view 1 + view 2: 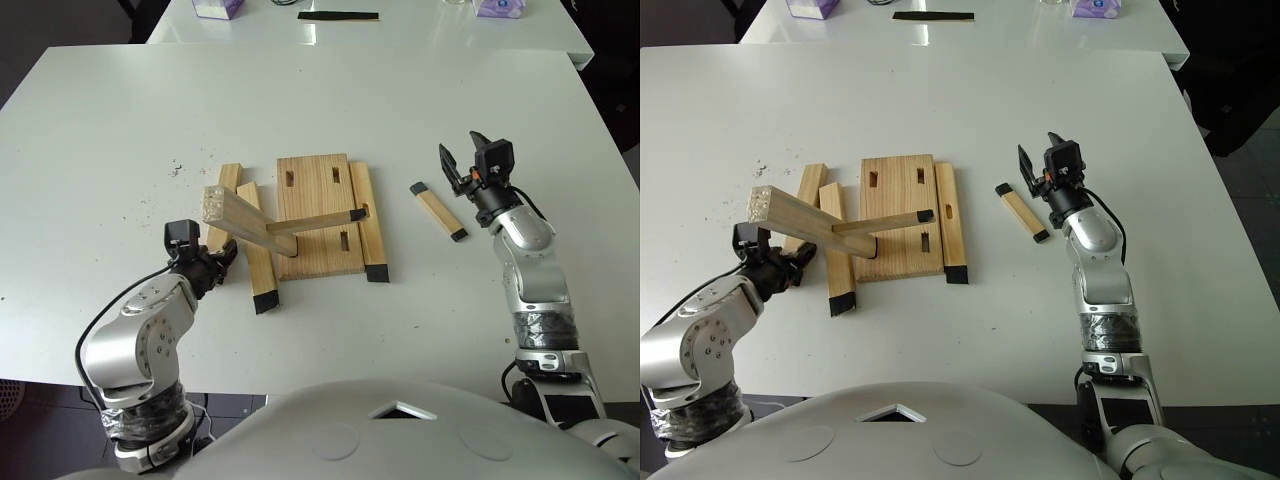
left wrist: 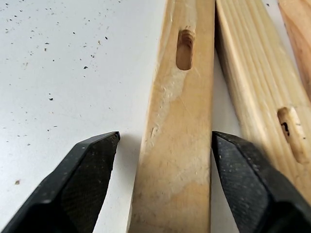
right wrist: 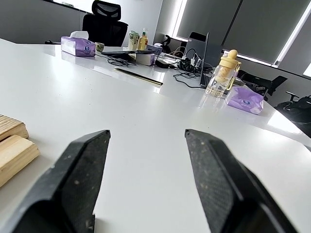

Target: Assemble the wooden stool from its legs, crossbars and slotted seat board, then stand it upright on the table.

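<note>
Bright, even light fell on the white tabletop [image 1: 420,110], and the head views showed it almost without shade. The seat board [image 1: 318,215] and the short bar [image 1: 438,210] threw only thin, soft shadows along their edges. A pale glare lay on the far table [image 1: 400,25]. In the right wrist view daylight came through window strips [image 3: 181,14] behind, and the tabletop carried a broad sheen. Close up, the dark fingers [image 2: 82,170] of the left end effector [image 2: 165,141] cast a faint grey shadow beside the wooden leg [image 2: 177,145], and their edges looked slightly soft.
</note>
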`<action>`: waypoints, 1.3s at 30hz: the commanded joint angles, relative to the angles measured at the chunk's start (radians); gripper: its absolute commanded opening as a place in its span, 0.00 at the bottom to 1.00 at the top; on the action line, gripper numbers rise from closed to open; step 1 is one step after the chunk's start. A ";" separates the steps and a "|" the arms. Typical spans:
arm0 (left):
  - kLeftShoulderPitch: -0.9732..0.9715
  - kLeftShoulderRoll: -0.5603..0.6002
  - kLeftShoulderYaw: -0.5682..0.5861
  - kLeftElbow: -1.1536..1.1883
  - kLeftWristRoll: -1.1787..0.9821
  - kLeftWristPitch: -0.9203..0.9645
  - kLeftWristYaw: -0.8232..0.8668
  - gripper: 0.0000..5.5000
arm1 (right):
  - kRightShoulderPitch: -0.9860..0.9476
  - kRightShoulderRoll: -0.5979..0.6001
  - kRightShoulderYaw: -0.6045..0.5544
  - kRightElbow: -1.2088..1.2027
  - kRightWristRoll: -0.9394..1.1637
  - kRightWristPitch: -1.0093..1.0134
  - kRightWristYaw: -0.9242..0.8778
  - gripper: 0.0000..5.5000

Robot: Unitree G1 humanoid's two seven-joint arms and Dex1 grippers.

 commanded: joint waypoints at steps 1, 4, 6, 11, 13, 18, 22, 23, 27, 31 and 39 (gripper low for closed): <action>0.024 -0.002 -0.021 0.073 0.007 0.010 -0.017 0.62 | -0.011 0.008 0.010 0.010 -0.009 -0.007 -0.006 0.52; 0.047 0.005 -0.046 0.070 0.013 -0.015 -0.025 0.56 | -0.022 0.014 0.011 0.022 -0.010 -0.011 -0.009 0.52; 0.081 0.025 -0.079 0.042 0.023 -0.037 -0.035 0.50 | -0.029 0.013 0.012 0.032 -0.008 -0.014 -0.005 0.52; 0.163 0.048 -0.108 -0.005 0.053 -0.095 -0.038 0.38 | -0.065 0.024 -0.018 0.040 0.020 0.027 -0.028 0.52; 0.150 0.064 -0.112 0.014 0.070 -0.128 -0.035 0.37 | -0.082 0.030 -0.041 0.039 0.045 0.052 -0.037 0.52; 0.084 0.039 -0.051 0.017 0.077 -0.169 0.003 0.37 | -0.158 0.033 -0.075 0.014 0.109 0.154 -0.033 0.52; -0.102 0.047 0.078 0.104 0.033 -0.229 0.010 0.37 | -0.220 0.007 -0.076 0.007 0.112 0.219 -0.027 0.52; -0.167 0.054 0.110 0.128 0.012 -0.248 0.007 0.37 | -0.242 -0.001 -0.073 0.013 0.111 0.227 -0.020 0.52; -0.524 0.125 0.243 0.310 -0.155 -0.350 -0.092 0.37 | -0.445 -0.033 -0.052 0.139 0.096 0.155 0.033 0.52; -0.799 0.222 0.225 0.467 -0.348 -0.413 -0.376 0.37 | -0.692 -0.009 -0.062 0.205 0.252 0.189 0.231 0.52; -0.912 0.310 0.042 0.452 -0.582 -0.394 -0.854 0.37 | -0.825 -0.072 -0.158 0.032 0.785 0.700 0.540 0.52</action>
